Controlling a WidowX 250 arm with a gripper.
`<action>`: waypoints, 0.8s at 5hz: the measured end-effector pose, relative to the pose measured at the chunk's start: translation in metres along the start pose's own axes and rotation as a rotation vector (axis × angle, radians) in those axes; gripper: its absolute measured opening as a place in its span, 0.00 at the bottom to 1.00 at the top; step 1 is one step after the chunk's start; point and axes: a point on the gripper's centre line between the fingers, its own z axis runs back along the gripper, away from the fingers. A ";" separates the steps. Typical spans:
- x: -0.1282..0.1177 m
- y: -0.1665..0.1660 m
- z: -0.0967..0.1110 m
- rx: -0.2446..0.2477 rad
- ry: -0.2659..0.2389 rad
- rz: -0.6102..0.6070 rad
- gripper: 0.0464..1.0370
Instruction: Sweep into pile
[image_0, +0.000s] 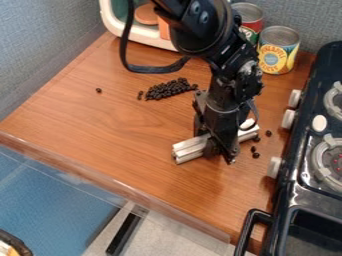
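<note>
The gripper (219, 150) hangs low over the right half of the wooden counter, shut on a pale, ridged bar (191, 148) that lies crosswise, its ends sticking out on both sides. A pile of small black beads (168, 89) lies behind and to the left of the bar. One stray bead (98, 90) sits farther left. Several loose beads (256, 155) are scattered just right of the bar, near the stove. Part of the bar's middle is hidden by the gripper.
A black toy stove (294, 200) with white knobs borders the counter on the right. Two cans, one yellow and blue (277, 50) and one red and green (249, 21), stand at the back beside a white-framed object (110, 17). The counter's front edge (120, 186) runs diagonally.
</note>
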 end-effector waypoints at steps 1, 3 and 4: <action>0.004 0.007 -0.002 0.019 -0.008 0.019 0.35; 0.006 0.022 -0.006 0.043 -0.004 0.078 0.35; 0.006 0.030 -0.008 0.048 -0.004 0.119 0.35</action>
